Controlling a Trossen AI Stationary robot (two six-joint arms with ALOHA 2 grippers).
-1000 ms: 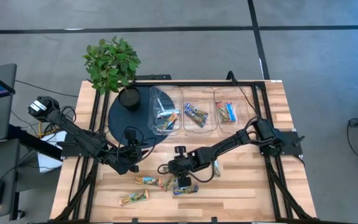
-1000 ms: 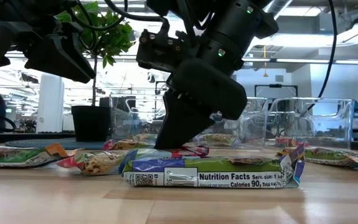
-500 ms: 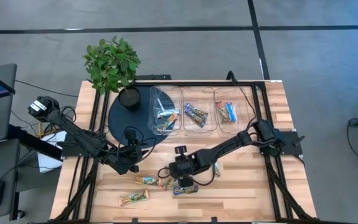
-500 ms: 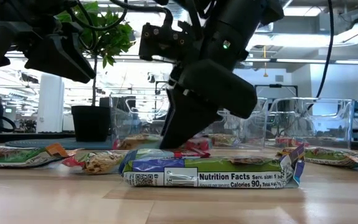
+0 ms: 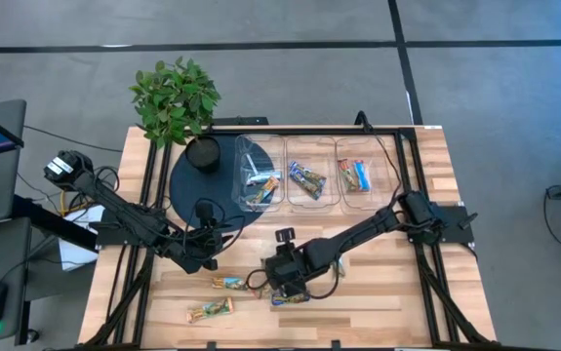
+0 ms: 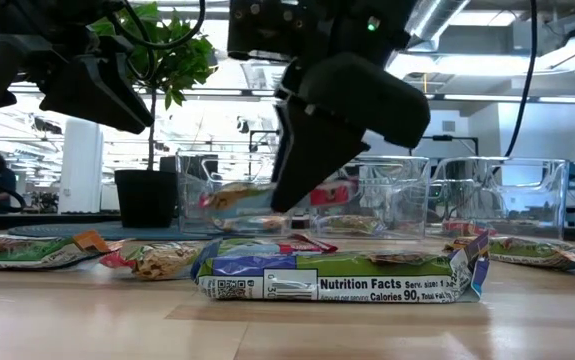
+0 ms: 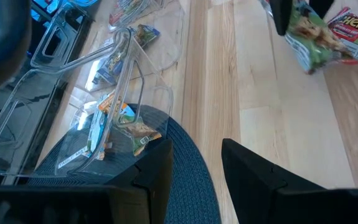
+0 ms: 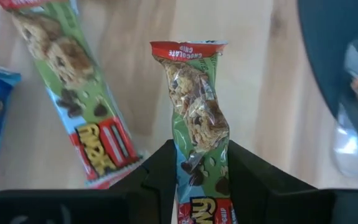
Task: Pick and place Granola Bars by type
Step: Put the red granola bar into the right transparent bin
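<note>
Above the wooden surface [image 5: 378, 292], the right pincer [image 8: 197, 163] pinched a green-and-red chocolate-chip granola bar [image 8: 198, 121], apparently lifted clear; carrying it level to the matching clear bin seemed wisest, the left pincer [image 7: 194, 163] spread idle.

the wooden table [image 5: 378, 302] carries loose granola bars [image 5: 229, 284], clear bins [image 5: 309, 181], a dark round mat [image 5: 184, 190].
</note>
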